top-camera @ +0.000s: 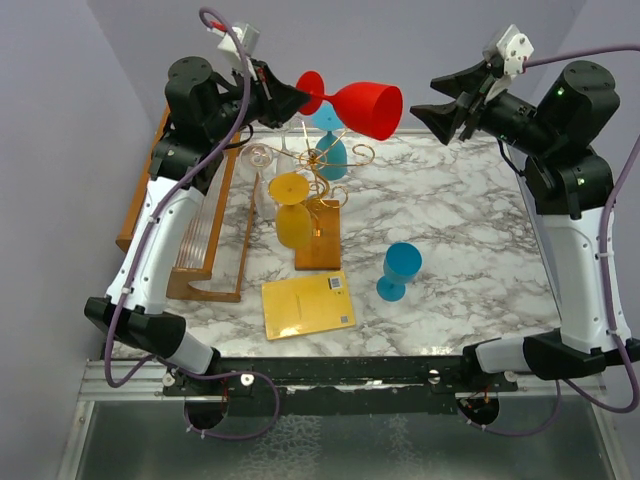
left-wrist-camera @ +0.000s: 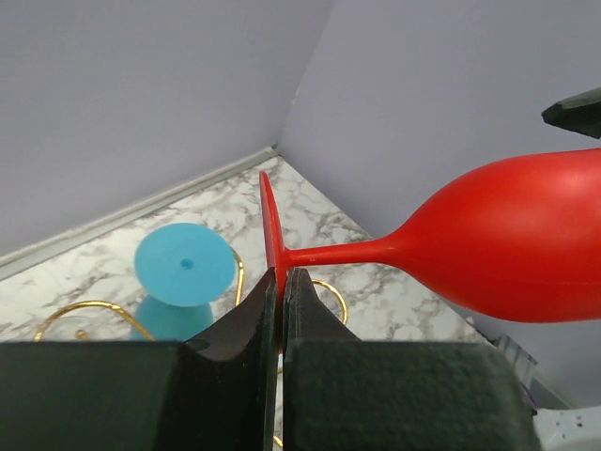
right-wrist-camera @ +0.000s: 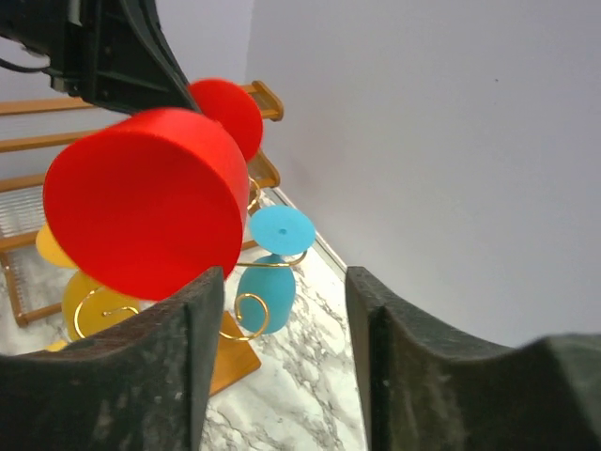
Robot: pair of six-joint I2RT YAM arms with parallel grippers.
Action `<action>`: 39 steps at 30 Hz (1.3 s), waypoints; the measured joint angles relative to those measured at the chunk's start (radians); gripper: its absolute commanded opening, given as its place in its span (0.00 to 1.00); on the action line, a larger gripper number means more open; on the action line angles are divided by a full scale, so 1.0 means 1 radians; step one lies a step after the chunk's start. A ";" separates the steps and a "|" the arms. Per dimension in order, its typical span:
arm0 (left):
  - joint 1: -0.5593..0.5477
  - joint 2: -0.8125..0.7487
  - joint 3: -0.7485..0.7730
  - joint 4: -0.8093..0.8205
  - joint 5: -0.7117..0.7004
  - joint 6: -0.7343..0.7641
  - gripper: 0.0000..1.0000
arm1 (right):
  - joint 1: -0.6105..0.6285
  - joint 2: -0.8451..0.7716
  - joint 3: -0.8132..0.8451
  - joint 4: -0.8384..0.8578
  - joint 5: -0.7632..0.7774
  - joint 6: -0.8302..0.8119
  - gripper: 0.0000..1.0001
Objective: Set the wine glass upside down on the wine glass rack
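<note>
Red wine glass (top-camera: pixel 365 107) lies sideways in the air above the wine glass rack (top-camera: pixel 320 245), at the far side, its foot pinched by the left gripper (top-camera: pixel 298 97). The right gripper (top-camera: pixel 435 105), fingers spread, faces the bowl. Likely a handover just done; next, invert it over a free curl.

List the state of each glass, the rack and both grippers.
red wine glass: in the air, on its side, held by its foot.
left gripper: shut on the red wine glass.
right gripper: open, facing the bowl's mouth.
wine glass rack: upright, carrying four glasses, two of them clear.
yellow glass: hanging upside down on the rack.
blue glass on the rack: hanging upside down.
loose blue glass: standing upright on the table.
</note>
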 measured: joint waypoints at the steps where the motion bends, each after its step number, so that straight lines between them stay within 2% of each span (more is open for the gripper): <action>1: 0.010 -0.005 0.006 -0.008 -0.014 0.013 0.00 | 0.000 -0.006 -0.005 -0.002 0.013 -0.006 0.60; 14: 0.026 -0.018 0.122 -0.095 -0.299 0.243 0.00 | -0.004 -0.070 -0.048 -0.040 0.208 -0.090 0.71; 20: 0.017 0.013 0.195 -0.107 -0.393 0.315 0.00 | -0.048 -0.111 -0.049 -0.054 0.229 -0.097 0.72; 27: -0.075 0.082 0.307 -0.108 -0.520 0.446 0.00 | -0.105 -0.148 -0.085 -0.057 0.228 -0.093 0.73; 39: -0.292 0.234 0.438 -0.114 -0.701 0.831 0.00 | -0.190 -0.158 -0.137 -0.077 0.223 -0.085 0.73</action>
